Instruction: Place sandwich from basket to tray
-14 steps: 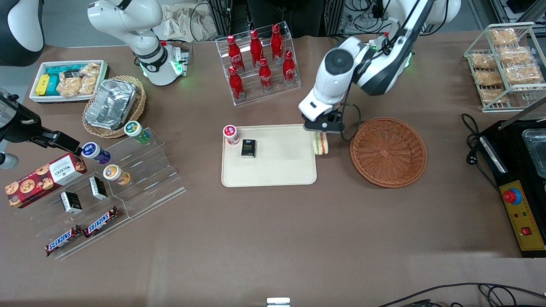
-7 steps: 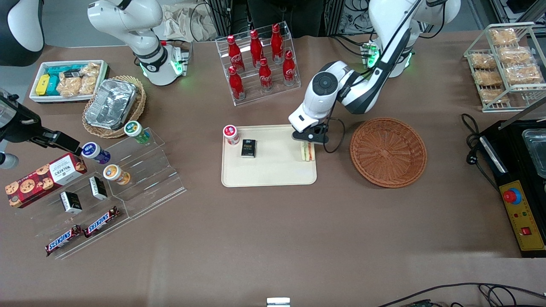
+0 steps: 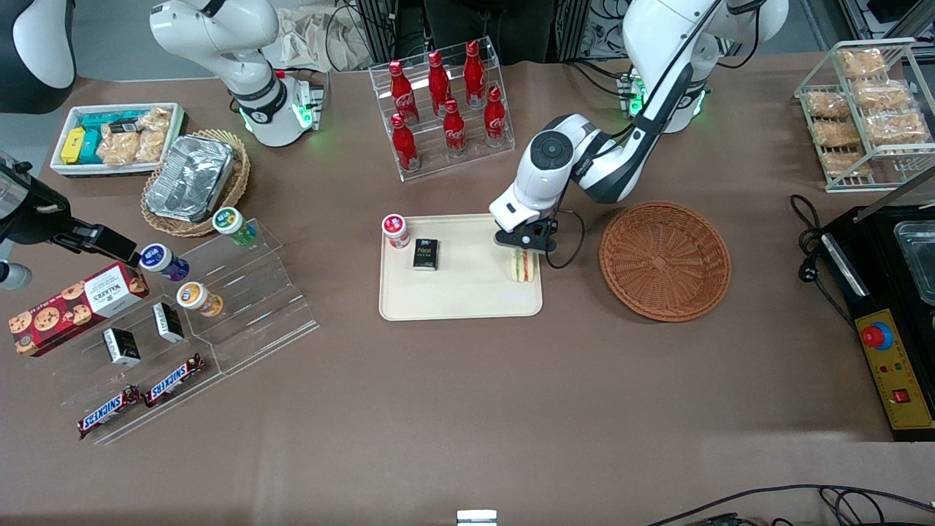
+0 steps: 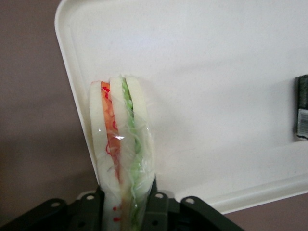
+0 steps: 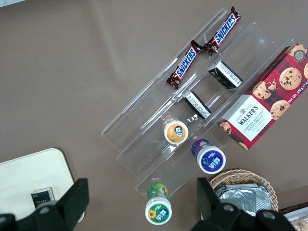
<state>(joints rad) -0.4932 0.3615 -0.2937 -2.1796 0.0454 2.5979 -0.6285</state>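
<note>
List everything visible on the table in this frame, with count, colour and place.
sandwich: 1, white with orange and green filling, set down on the tray by the edge nearest the basket
tray: 1, cream, mid-table
basket: 1, reddish-brown, beside the tray
black box: 1, on the tray
red-capped jar: 1, on the tray's corner
cola bottles: 6, red, in a clear rack
foil pan: 1, silver, in a lighter basket
cookie box: 1, red, toward the parked arm's end
Snickers bars: 2, brown
gripper: 1, black, opening around the sandwich
</note>
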